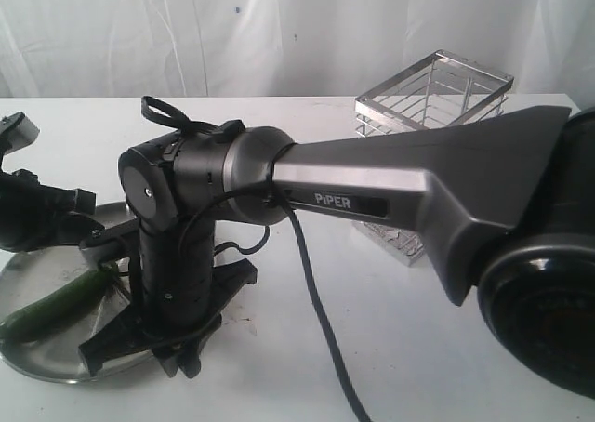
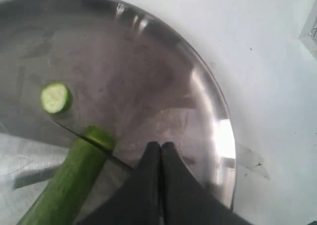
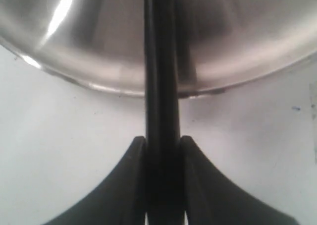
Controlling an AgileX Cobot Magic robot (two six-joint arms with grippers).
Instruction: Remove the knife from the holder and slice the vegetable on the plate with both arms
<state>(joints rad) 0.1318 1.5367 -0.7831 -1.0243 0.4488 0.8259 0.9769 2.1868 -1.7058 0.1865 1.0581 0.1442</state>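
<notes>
The left pincer (image 2: 161, 148) hangs over the plate (image 1: 37, 362), above its inner surface beside the vegetable. Its two black fingers are nearly closed, most likely with something thin held between them. The plate sits at the left end of the white counter (image 1: 400, 366).

The vegetable (image 1: 56, 309) lies on the plate, stretched from the rim towards the middle. Its cut end faces the plate's centre. One round slice (image 2: 56, 97) lies flat on the plate just beyond that cut end, apart from the main piece. In the left wrist view a thin dark line crosses the plate right at the cut end; it looks like the edge of the knife blade, but it is too fine to tell for sure.

The right pincer (image 3: 162, 140) points down at the plate's right rim. It is partly closed, its fingers clamped on both sides of the knife (image 3: 161, 86), whose dark length runs from the pincer out over the plate's rim and onto its surface. The right arm (image 1: 390, 185), marked "PiPER", reaches to the plate from the right.

The holder (image 1: 432, 92) stands on the counter well to the right of the plate, behind that arm.
</notes>
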